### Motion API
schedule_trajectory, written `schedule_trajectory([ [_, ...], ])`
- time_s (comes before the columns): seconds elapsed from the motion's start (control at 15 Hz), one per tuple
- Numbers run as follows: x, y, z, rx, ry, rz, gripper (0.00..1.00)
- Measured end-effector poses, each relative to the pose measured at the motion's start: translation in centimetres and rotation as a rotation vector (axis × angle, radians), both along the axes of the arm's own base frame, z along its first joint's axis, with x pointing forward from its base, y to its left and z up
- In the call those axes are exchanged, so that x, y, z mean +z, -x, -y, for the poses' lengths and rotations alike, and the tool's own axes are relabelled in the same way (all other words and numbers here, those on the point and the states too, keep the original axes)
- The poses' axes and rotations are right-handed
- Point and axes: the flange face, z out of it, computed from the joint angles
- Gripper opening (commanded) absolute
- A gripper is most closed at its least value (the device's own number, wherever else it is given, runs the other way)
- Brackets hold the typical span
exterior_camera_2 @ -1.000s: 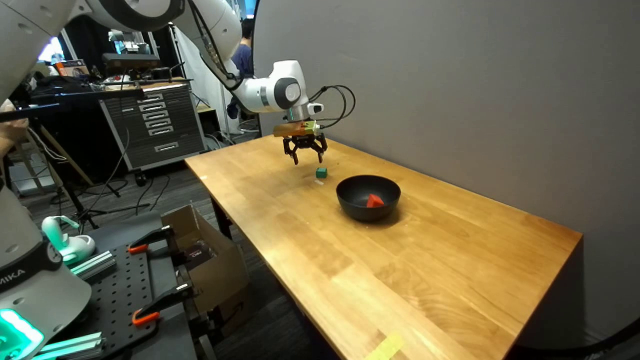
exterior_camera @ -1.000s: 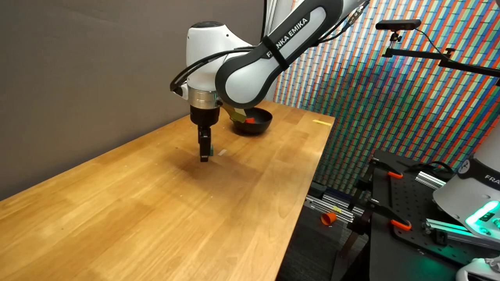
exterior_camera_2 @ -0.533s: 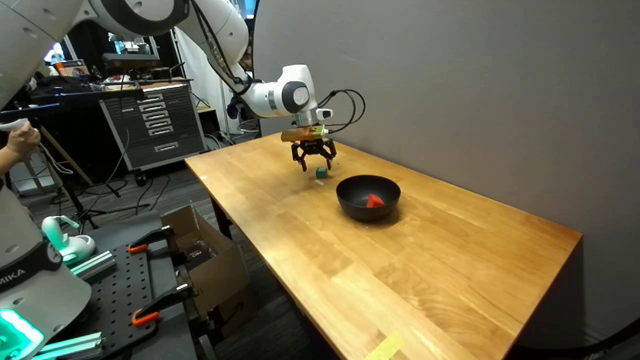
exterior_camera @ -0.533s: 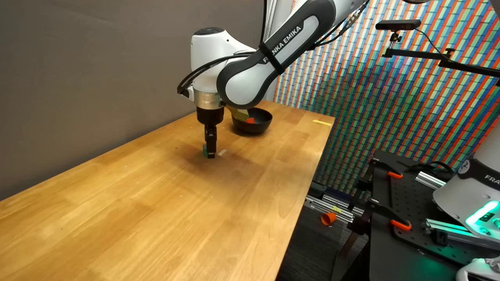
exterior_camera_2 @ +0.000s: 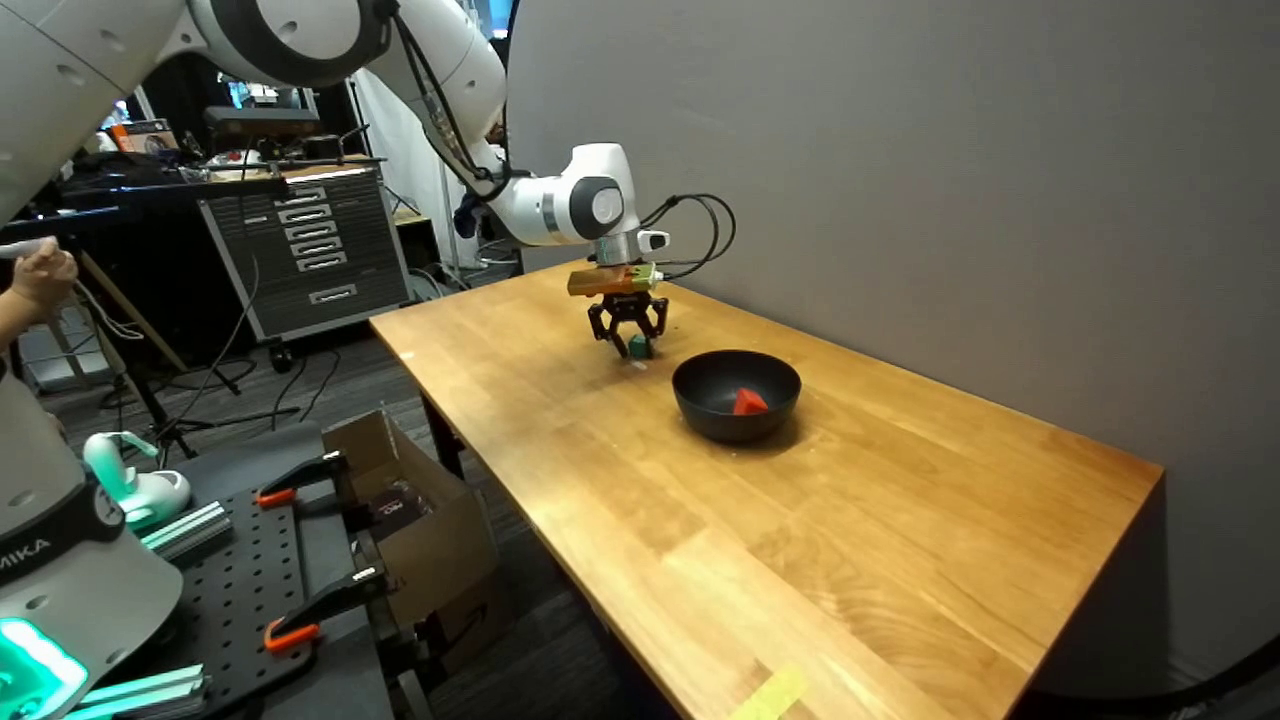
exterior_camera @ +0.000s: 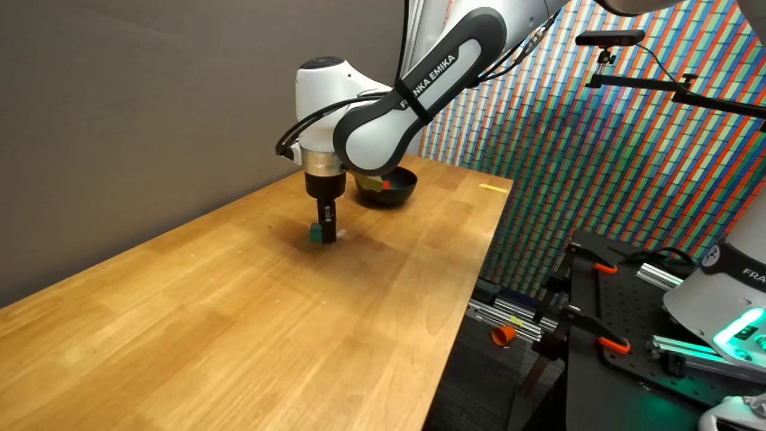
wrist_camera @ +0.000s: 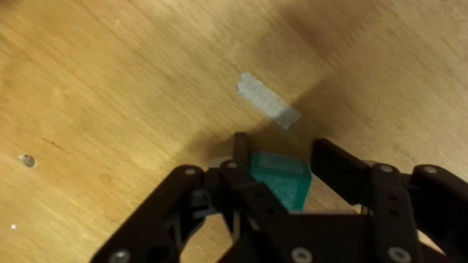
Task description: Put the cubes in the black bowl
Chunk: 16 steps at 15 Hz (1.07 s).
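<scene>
Here your jaws stand narrowly parted, the green cube (wrist_camera: 282,178) between them; whether they grip, I can't tell

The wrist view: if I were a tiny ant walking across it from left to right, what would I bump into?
Small dark spot → thin dark mark → one gripper fingertip → green cube → the other gripper fingertip.

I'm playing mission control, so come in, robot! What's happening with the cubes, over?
Jaws around green cube, grip unclear. Red cube in bowl. White strip nearby, not between jaws.
</scene>
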Motion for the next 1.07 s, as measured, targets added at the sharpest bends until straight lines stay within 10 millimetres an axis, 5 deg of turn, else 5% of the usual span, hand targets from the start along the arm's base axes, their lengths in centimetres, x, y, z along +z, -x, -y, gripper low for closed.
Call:
schedule_trajectory([
  [0.13, 0.0, 0.0, -0.1, 0.011, -0.001, -0.001, 0.89],
  [0.2, 0.0, 0.0, -0.2, 0.015, -0.002, -0.002, 0.46],
  [0.33, 0.1, 0.0, -0.5, 0.023, -0.006, -0.001, 0.52],
  [0.67, 0.2, 0.3, -1.5, 0.045, -0.016, -0.003, 0.17],
  [0.87, 0.7, 0.0, -1.0, 0.044, -0.006, 0.007, 0.16],
  [1.07, 2.7, -1.4, 2.2, 0.054, 0.082, 0.059, 0.16],
])
